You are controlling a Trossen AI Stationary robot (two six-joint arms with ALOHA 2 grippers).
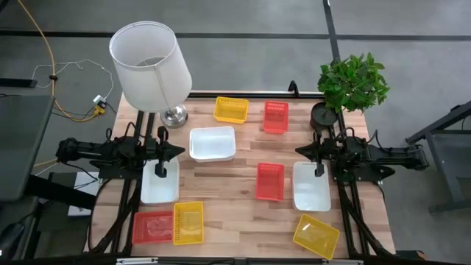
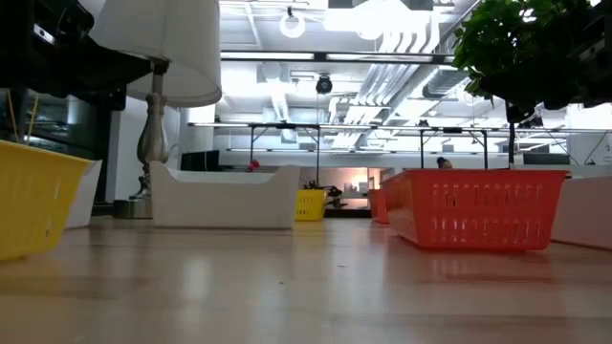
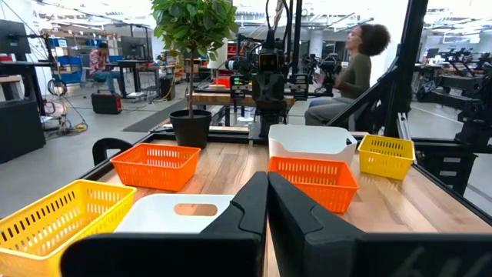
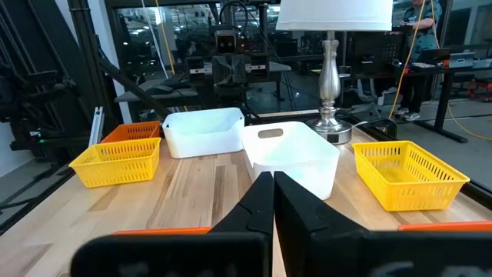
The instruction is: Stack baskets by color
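We see nine shallow rectangular plastic baskets, none stacked, spread over the wooden table (image 1: 243,221): three yellow mesh baskets (image 1: 231,110), three red mesh baskets (image 1: 270,181) and three smooth white baskets (image 1: 213,143). The left gripper (image 1: 161,168) is clenched empty above the left white basket, the right gripper (image 1: 319,171) clenched empty above the right white one.

desk (image 1: 235,221): pale wood planks, smooth, faint sheen;
yellow baskets (image 1: 231,110): plastic mesh walls;
red baskets (image 1: 270,181): plastic mesh, glossy;
white baskets (image 1: 213,143): smooth plastic, solid walls;
lampshade (image 1: 149,62): white, matt;
lamp base (image 1: 174,115): polished metal
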